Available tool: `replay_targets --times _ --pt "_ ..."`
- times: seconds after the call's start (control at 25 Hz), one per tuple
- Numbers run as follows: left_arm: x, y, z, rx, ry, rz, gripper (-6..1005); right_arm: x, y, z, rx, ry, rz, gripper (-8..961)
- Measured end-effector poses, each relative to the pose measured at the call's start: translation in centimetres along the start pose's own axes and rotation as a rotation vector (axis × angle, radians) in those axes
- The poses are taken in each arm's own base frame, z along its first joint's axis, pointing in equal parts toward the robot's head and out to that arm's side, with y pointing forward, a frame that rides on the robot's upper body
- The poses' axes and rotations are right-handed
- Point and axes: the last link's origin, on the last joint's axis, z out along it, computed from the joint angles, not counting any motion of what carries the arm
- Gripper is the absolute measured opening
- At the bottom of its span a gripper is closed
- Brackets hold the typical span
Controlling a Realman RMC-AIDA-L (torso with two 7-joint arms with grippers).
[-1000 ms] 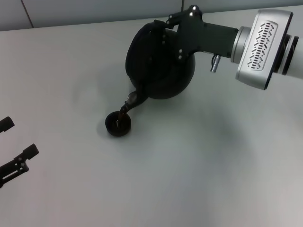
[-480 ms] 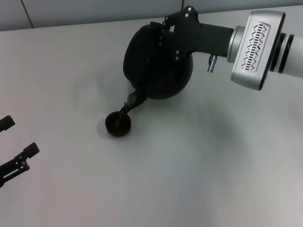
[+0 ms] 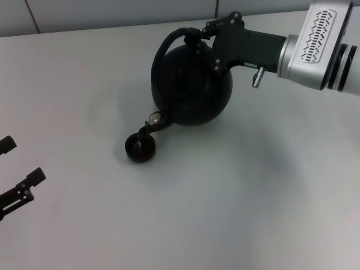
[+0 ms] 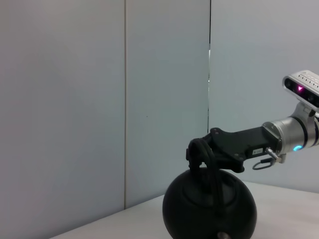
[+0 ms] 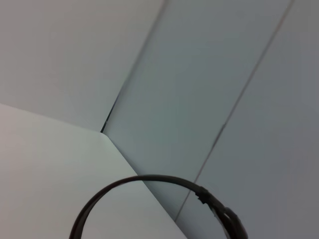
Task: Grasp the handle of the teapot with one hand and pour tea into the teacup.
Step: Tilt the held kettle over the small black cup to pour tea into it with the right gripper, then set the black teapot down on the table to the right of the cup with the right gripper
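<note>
The matte-black teapot point(image 3: 194, 87) is held above the table, tilted a little, its short spout point(image 3: 153, 122) just over the small dark teacup point(image 3: 140, 148). My right gripper point(image 3: 203, 35) is shut on the arched handle point(image 3: 169, 42) near its top. The left wrist view shows the teapot point(image 4: 209, 209) with the right gripper point(image 4: 203, 154) on the handle point(image 4: 205, 164). The right wrist view shows only the handle's arc point(image 5: 149, 186). My left gripper point(image 3: 17, 180) is parked open at the left front edge of the head view.
The grey table point(image 3: 253, 197) spreads around the cup and teapot. A wall of pale panels point(image 3: 112, 11) runs along the table's far edge. The right arm's silver wrist point(image 3: 315, 45) reaches in from the right.
The teapot has tipped back toward upright, its spout lifting from the cup and the handle now showing above the body. The right arm has shifted slightly right. The left arm has not moved.
</note>
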Motion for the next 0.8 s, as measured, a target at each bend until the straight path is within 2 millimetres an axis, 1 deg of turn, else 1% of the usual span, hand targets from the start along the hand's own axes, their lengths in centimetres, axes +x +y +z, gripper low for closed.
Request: replay_targets --times 0.2,0.24,0.28,0.4,0.44,0.48,0.64,0.8 --pt "0.0 0.0 -0.1 0.006 0.004 0.0 827 0.7 0.2 -0.7 0.025 0.016 0.124 87" --pt "0.1 0.0 -0.1 0.008 0.007 0.0 827 0.9 0.2 -1.0 0.048 0.011 0.183 87" --pt "0.1 0.0 -0.1 0.008 0.007 0.0 827 0.9 0.2 -1.0 0.048 0.011 0.183 87" --pt "0.1 0.0 -0.1 0.008 0.01 0.001 827 1.1 -0.1 -1.6 0.108 -0.016 0.269 87" --pt "0.1 0.0 -0.1 0.008 0.01 0.001 827 1.3 -0.2 -2.0 0.134 -0.031 0.334 87" --pt "0.1 0.0 -0.1 0.008 0.01 0.001 827 1.3 -0.2 -2.0 0.134 -0.031 0.334 87" --pt "0.1 0.0 -0.1 0.007 0.01 0.001 827 1.5 0.1 -2.4 0.139 -0.039 0.424 87" --pt "0.1 0.0 -0.1 0.005 0.012 0.002 827 1.5 0.3 -2.6 0.143 -0.048 0.442 88"
